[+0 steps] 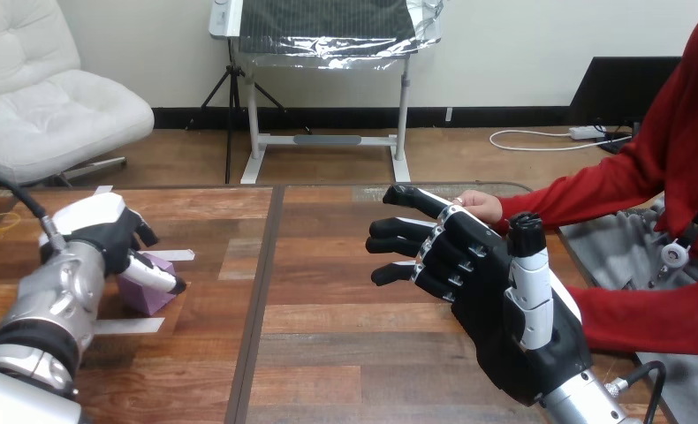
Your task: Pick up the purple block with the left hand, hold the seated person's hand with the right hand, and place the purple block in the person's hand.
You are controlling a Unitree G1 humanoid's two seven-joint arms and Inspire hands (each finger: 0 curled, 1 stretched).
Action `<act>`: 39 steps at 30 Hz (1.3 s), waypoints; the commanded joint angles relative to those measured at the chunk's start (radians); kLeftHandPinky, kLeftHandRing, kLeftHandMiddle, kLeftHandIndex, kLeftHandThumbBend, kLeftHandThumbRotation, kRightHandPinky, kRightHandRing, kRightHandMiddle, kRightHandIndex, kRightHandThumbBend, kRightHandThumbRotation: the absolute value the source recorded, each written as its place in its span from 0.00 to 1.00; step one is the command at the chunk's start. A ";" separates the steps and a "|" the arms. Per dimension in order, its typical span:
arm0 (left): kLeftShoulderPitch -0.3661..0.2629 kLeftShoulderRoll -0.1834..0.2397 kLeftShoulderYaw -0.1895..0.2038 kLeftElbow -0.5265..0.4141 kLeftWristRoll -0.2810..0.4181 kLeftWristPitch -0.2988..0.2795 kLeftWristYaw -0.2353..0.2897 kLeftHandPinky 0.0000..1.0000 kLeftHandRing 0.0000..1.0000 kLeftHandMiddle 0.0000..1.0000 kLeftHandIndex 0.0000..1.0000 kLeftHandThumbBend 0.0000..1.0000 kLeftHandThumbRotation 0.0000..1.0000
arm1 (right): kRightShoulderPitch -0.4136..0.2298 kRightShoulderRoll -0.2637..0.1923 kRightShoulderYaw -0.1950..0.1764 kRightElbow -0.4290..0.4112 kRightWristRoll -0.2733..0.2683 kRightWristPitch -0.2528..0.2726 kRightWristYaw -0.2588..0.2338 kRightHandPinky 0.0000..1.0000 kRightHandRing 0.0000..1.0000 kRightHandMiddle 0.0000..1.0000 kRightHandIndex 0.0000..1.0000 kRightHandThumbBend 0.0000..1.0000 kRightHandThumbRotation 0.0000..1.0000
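Here, the purple block (144,296) sits at the left of the wooden table (345,353), with its underside apparently on the boards. The robot's left hand (107,231) is down on top of it. One white-shelled digit runs slantwise across the block's near upper face, its black tip just past the block's right corner. The other fingers are curled down on the far side. Whether they touch the block, or it is gripped at all, cannot be judged, and the far face of the block is hidden by the hand. The silver left forearm comes in from the lower left corner and slopes up to the hand.

Strips of white tape (129,325) lie flat on the wood around the block. One is just in front of it, one is just beyond it to the right, and a short one is farther back.

Well apart, on the right half of the table, the robot's right hand (496,300) stands raised on its edge with the thumb uppermost. It is spread wide and grips nothing. Its fingers (398,227) reach out toward the left with only a slight bend.

The person's hand (481,206) shows just behind the top of those fingers, reaching in from the right on a red sleeve. Most of it is hidden by the robot's hand. Whether the two touch cannot be told, and no robot finger is seen curled round it.
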 commanded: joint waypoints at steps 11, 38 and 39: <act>-0.038 -0.010 -0.010 -0.034 0.001 0.005 0.017 0.53 0.75 0.78 0.74 0.84 0.26 | -0.041 0.005 0.001 -0.054 0.005 -0.029 -0.002 0.62 0.75 0.73 0.82 0.79 1.00; -0.032 -0.022 -0.008 -0.030 -0.008 0.008 0.001 0.54 0.76 0.79 0.74 0.86 0.22 | -0.040 0.009 0.001 -0.056 0.011 -0.031 0.001 0.62 0.75 0.74 0.82 0.78 1.00; -0.031 -0.022 -0.009 -0.030 -0.008 0.008 0.000 0.54 0.75 0.79 0.74 0.86 0.22 | -0.040 0.009 0.001 -0.056 0.011 -0.031 0.001 0.62 0.75 0.74 0.82 0.78 1.00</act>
